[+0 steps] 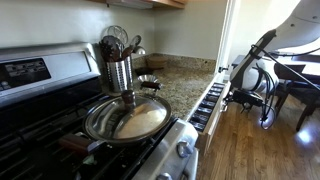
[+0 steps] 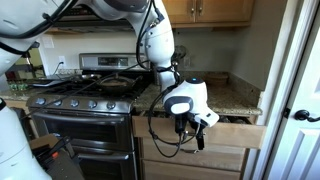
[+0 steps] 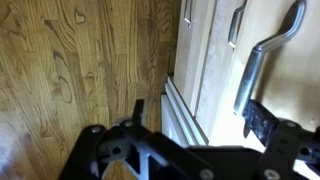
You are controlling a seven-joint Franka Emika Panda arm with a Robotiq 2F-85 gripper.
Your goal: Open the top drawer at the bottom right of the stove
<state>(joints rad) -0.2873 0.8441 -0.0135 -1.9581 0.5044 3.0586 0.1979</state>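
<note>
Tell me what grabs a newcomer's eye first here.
The white robot arm reaches down from above, its gripper hanging near the pulled-out cream drawer of dark jars. On the stainless steel stove sits a round steel frying pan.

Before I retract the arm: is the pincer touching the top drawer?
Cannot tell. In an exterior view the pincer hangs in front of the top drawer and overlaps its front edge. The wrist view shows no plain contact or gap.

no readable text, stove [image 1: 40, 85] display illegible
</note>
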